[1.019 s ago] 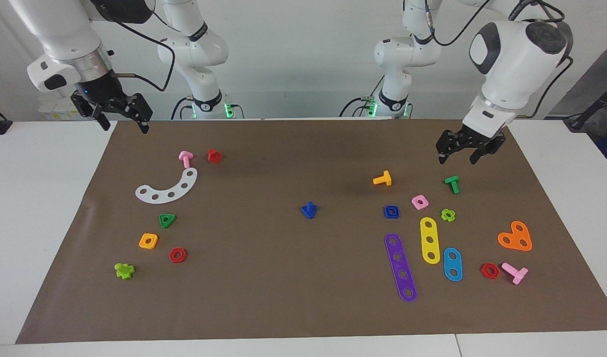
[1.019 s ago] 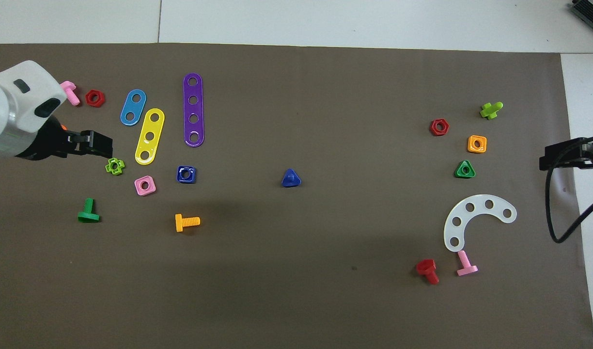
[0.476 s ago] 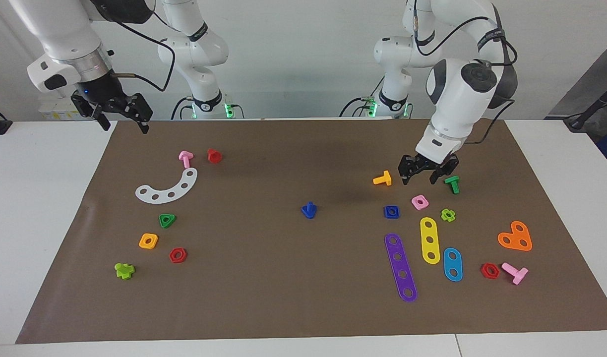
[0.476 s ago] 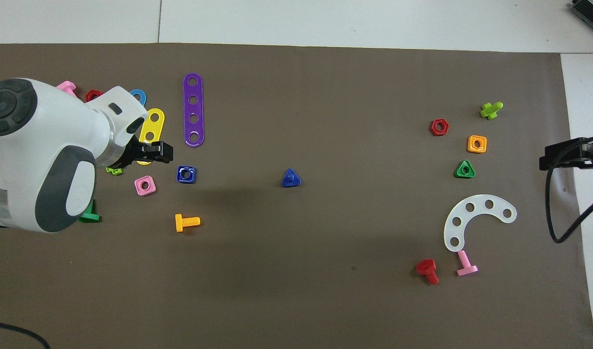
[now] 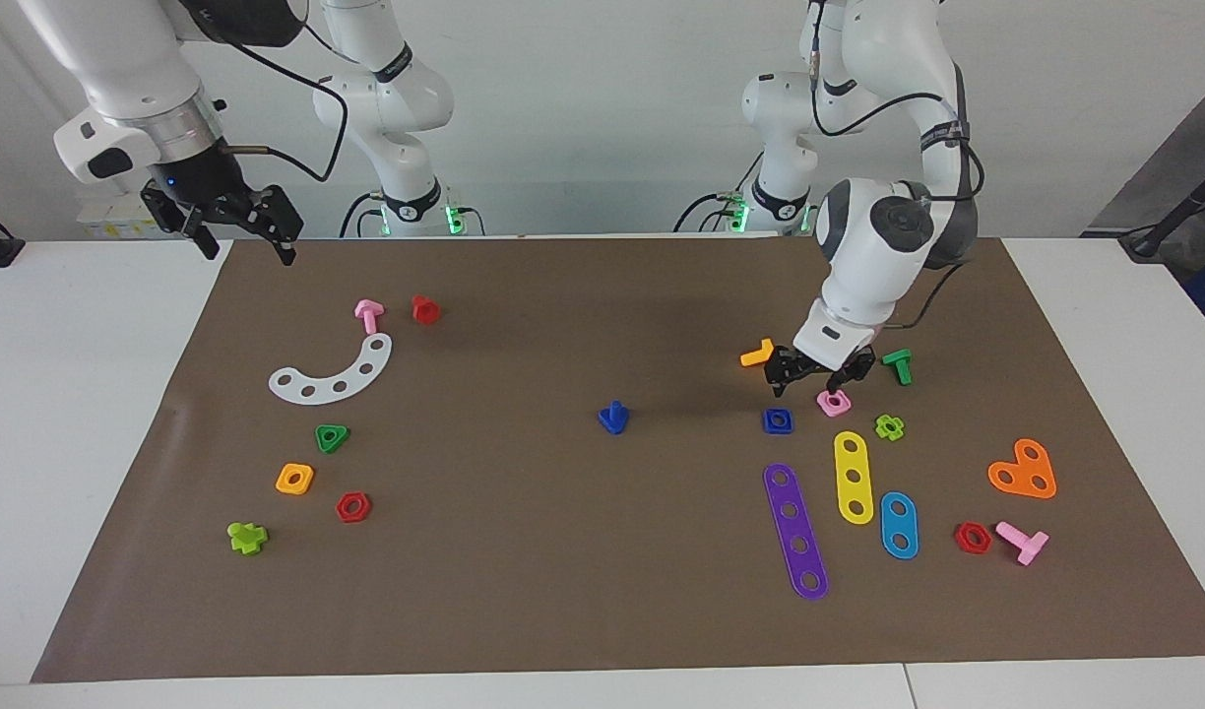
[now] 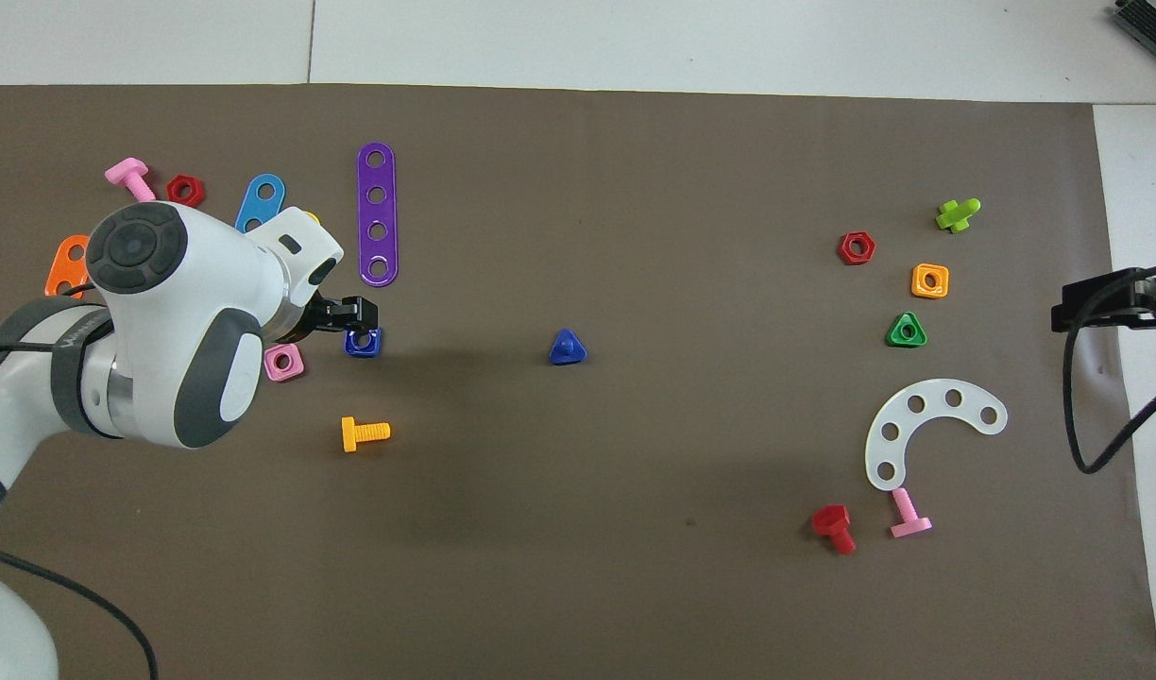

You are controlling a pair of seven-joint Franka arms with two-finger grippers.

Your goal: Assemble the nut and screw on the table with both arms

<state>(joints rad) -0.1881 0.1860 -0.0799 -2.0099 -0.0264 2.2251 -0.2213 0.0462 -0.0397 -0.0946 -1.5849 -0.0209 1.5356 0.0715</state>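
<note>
1. The nut (image 5: 778, 420), a blue square, lies flat on the mat (image 5: 563, 551) toward the left arm's end of the table, with a pink nut (image 5: 834, 402) just beside it and a purple strip (image 5: 795, 530) farther from the robots.
2. The left gripper (image 5: 817, 374) hangs low over the gap between nut and pink nut, jaws apart, holding nothing; from overhead its tips sit at the nut's edge.
3. The screw (image 5: 613, 418) stands on its triangular head at mid-mat, shaft up, well apart from the nut.
4. The right gripper (image 5: 238, 225) waits above the middle of the mat's side edge at its own end, jaws apart and empty.
5. Risk, as a judgement: the gripper's tips are at the blue nut's edge with the pink nut close by, so a straight descent could pinch the wrong piece or knock both askew.
6. A flat, thin nut offers little to grip; fingers landing on its top face could push it away.
7. An orange screw (image 5: 758, 354) lies near the wrist and could be brushed.
</note>
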